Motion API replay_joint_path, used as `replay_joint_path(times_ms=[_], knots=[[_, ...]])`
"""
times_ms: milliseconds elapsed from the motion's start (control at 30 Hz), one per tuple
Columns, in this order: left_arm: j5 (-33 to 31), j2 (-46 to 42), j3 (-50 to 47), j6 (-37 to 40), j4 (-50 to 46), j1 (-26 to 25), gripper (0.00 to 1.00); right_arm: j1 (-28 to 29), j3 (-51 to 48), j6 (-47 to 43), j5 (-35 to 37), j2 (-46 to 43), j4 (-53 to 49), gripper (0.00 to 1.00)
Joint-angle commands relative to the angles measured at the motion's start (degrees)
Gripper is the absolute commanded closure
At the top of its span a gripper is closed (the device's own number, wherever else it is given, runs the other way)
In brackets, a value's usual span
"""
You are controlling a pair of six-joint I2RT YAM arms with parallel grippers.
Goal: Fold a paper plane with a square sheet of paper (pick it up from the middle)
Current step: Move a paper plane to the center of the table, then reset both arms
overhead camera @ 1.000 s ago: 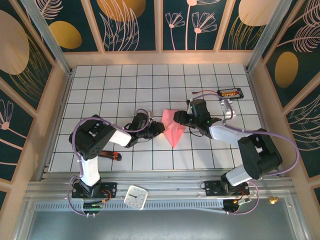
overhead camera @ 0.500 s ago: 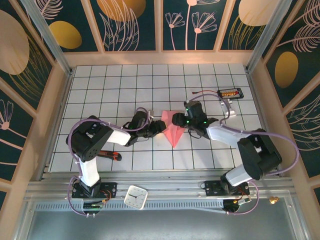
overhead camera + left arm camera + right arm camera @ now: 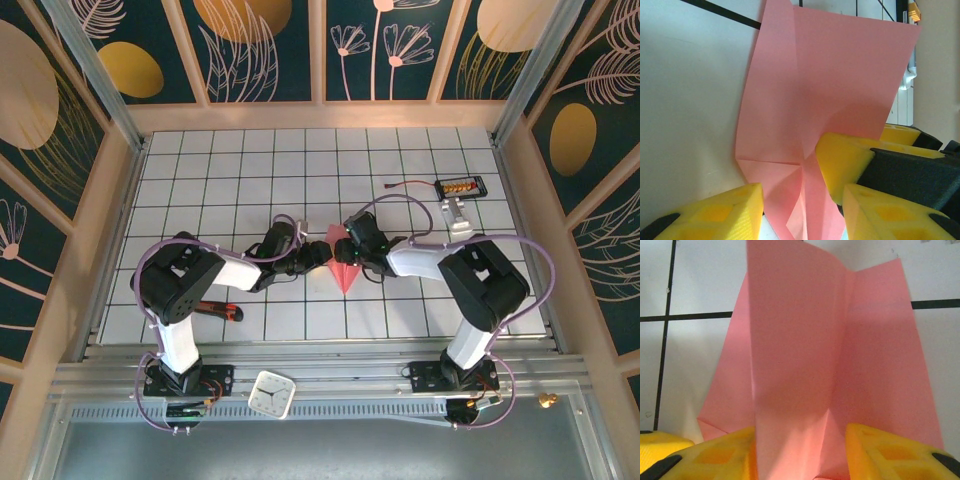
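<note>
Thin salmon-pink paper sheet (image 3: 830,85): I judge approx. half done; nose folds creased, wings left. L gripper (image 3: 802,200) released. R gripper (image 3: 801,435) straddles its raised flap, grip unclear.

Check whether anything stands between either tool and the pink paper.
Nothing visible does. The left tool and the right tool meet at the partly folded pink paper from opposite sides, each with part of the sheet between its open fingers.

Both arms reach inward and low; the left end effector (image 3: 324,251) and right end effector (image 3: 347,252) nearly meet, jaws apart.
</note>
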Motion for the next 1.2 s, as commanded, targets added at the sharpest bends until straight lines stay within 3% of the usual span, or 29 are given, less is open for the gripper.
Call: replay_joint_path(times_ms=[0,200,400,500,567,600,700,767,833,933,1067,1167], knots=[[-2.3,-1.3,-1.7,2.0,-4.5,1.1,0.53,1.0,1.7,-0.6,3.7,0.8,-1.6,0.53],[-2.0,-4.7,-2.7,2.8,-5.0,2.4,0.51,1.3,4.2,-1.3,3.2,-3.7,-3.9,0.5],[-3.5,-12.1,-2.6,7.8,-8.7,5.4,0.41,-0.3,5.1,-2.6,5.6,-11.0,-9.2,0.45],[-10.5,-17.1,-0.9,15.1,-15.1,8.1,0.36,-5.9,3.3,-4.7,9.4,-16.4,-11.1,0.41],[-18.2,-20.6,-0.1,21.2,-18.3,9.7,0.29,-11.3,1.1,-6.5,12.2,-19.7,-9.6,0.33],[-23.4,-22.5,0.2,24.1,-19.9,10.4,0.25,-14.1,-0.4,-7.7,15.0,-20.9,-7.7,0.26],[-40.1,-27.8,-1.8,31.9,-18.9,11.7,0.11,-20.3,-3.6,-11.1,21.4,-21.0,-1.0,0.2],[-50.6,-30.7,-4.9,37.3,-14.4,12.3,0.01,-23.1,-6.2,-14.0,25.2,-19.7,5.3,0.18],[-59.7,-32.2,-9.7,44.9,-5.5,13.7,0.01,-25.1,-8.6,-18.0,28.1,-17.5,12.7,0.16],[-62.8,-32.0,-14.7,51.2,4.2,17.7,0.01,-27.0,-13.1,-24.4,29.3,-15.8,23.1,0.15],[-54.4,-30.6,-13.2,51.9,2.8,24.3,0.01,-31.2,-27.0,-29.4,20.1,-15.9,49.2,0.14],[-52.3,-28.6,-16.0,54.6,8.4,26.6,0.01,-33.9,-30.5,-29.3,13.7,-16.4,57.2,0.13]])
